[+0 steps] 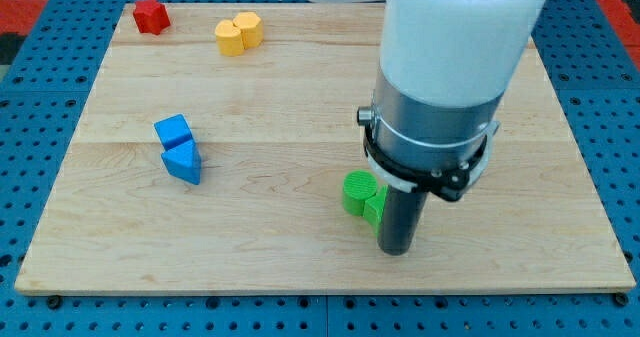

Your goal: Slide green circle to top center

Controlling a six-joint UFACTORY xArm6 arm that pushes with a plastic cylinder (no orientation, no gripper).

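The green circle (357,192) sits on the wooden board (300,97) at the lower middle, with a second green block (373,210) pressed against its right side, partly hidden. My tip (397,250) rests on the board just right of and below the two green blocks, touching or nearly touching the second one. The arm's white and grey body covers the board above it.
A red block (151,15) lies at the top left corner. A yellow heart-like block (239,32) lies right of it near the top edge. A blue cube (173,131) and a blue triangle (183,162) sit together at the left middle.
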